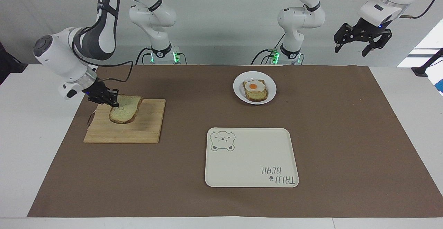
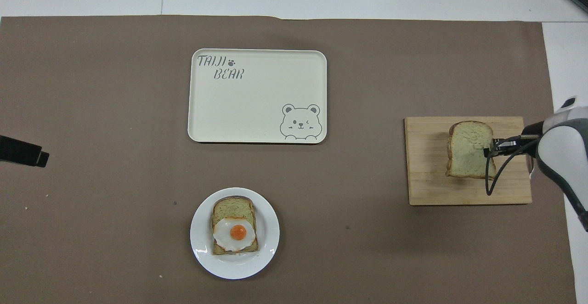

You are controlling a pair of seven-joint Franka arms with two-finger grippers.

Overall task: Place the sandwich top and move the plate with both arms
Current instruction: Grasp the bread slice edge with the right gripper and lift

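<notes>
Right gripper (image 1: pixel 114 101) pinching the sandwich top (image 1: pixel 124 109) over the cutting board (image 1: pixel 145 128).
Left gripper (image 1: pixel 361 44) waits spread past the table's left-arm end; plate (image 1: pixel 238 92) near the robots' edge.

Right end effector (image 1: pixel 113 101) low, fingers pinched; left end effector (image 1: pixel 362 42) high, fingers spread, waiting.
</notes>
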